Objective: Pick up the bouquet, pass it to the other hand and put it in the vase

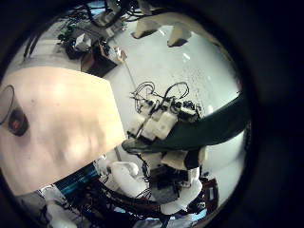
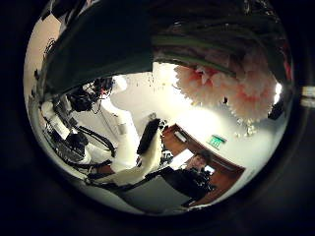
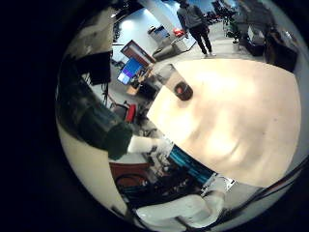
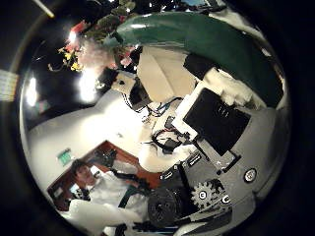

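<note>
The bouquet is held up in the air between both hands. In the left thumb side palm view its flowers (image 2: 231,88) and wrapped stems (image 2: 108,44) lie close against the left palm. The left little finger side palm view shows the right hand (image 1: 157,123) with fingers curled on the stem wrap (image 1: 214,128). The right thumb side palm view shows the flowers (image 4: 94,44), the wrap (image 4: 197,39) and hand parts (image 4: 212,108) beside it. In the right little finger side palm view a fingertip (image 3: 143,145) touches the wrap (image 3: 92,121). The vase (image 3: 182,90) stands on the table (image 3: 241,106), away from both hands.
The vase also shows at the table's (image 1: 66,114) edge in the left little finger side palm view (image 1: 17,119). A robot arm (image 2: 128,147) reaches in beside the bouquet. Room furniture lies beyond the table.
</note>
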Available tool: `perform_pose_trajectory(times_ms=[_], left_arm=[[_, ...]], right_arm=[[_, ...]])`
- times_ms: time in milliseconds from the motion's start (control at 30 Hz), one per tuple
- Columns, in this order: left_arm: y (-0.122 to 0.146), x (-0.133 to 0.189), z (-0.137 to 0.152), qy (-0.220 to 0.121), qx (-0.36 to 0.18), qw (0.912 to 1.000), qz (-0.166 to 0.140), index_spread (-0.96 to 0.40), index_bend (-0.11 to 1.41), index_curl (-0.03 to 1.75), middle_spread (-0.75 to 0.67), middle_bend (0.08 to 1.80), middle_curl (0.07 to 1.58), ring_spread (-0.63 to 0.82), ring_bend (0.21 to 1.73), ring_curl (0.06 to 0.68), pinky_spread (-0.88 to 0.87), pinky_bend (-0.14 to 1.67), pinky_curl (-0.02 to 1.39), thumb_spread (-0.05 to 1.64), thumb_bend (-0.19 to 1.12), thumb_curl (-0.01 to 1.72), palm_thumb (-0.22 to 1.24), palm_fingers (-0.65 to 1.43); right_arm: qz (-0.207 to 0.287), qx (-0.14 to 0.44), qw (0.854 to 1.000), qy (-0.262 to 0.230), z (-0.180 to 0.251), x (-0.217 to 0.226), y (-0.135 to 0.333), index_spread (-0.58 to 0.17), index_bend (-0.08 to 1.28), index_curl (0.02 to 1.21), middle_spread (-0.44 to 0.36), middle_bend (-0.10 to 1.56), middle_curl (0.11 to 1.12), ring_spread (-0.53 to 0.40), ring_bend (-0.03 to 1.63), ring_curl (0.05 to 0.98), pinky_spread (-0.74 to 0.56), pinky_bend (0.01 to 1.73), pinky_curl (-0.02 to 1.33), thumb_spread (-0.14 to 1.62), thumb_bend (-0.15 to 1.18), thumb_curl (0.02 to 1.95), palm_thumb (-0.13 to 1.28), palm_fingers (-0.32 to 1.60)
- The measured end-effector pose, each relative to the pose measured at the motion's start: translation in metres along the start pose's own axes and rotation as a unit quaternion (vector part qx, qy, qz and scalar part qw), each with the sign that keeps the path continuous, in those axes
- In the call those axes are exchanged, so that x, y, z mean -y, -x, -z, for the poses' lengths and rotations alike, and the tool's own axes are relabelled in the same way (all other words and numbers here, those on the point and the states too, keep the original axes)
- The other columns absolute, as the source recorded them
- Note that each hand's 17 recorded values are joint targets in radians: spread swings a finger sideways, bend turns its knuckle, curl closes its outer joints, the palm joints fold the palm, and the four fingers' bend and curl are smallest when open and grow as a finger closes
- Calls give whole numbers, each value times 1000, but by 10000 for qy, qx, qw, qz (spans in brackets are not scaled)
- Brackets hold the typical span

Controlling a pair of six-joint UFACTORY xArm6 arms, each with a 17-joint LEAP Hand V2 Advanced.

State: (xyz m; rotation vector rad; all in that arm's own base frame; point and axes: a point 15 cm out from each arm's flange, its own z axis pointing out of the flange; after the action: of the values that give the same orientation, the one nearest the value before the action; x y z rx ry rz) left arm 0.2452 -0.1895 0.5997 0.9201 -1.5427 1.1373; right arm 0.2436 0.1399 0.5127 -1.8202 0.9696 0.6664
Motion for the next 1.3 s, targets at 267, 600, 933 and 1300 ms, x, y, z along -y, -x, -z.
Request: perform_pose_trajectory(times_ms=[267,600,933,1300], left_arm=[[-2,1,-6,113,-156,9998,22,-44,176,316,-48,630,521,-55,865,280,22,775,208,995,-25,338,350,1023],[-6,16,-1,-160,-424,9990,-33,-430,712,592,-369,1027,758,-393,1283,491,-408,1301,455,1050,104,459,770,1327],[-12,23,9,-392,-326,9984,-263,-554,962,790,-417,1220,810,-391,1434,556,-441,1429,548,1062,76,570,863,1188],[-50,39,73,-1315,600,9841,-1030,-583,981,894,-414,1289,796,-375,1478,574,-444,1446,601,1085,40,657,896,1151]], right_arm=[[-69,-239,9997,58,-6,3,-15,-184,1262,765,-104,1408,699,-168,1488,633,-205,1246,844,901,-8,1105,997,1161],[-245,-284,9993,7,-10,4,-34,-184,1263,764,-104,1410,697,-170,1485,634,-210,1227,874,927,-6,1090,998,1159],[-637,-206,9972,-332,-18,0,-65,-262,991,712,-156,1244,644,-218,1377,584,-363,1141,788,1037,-65,827,596,900],[-823,-261,9945,-590,-2,3,-79,-429,411,462,-113,675,435,-127,1052,413,-77,1065,687,1048,-39,609,507,-20]])
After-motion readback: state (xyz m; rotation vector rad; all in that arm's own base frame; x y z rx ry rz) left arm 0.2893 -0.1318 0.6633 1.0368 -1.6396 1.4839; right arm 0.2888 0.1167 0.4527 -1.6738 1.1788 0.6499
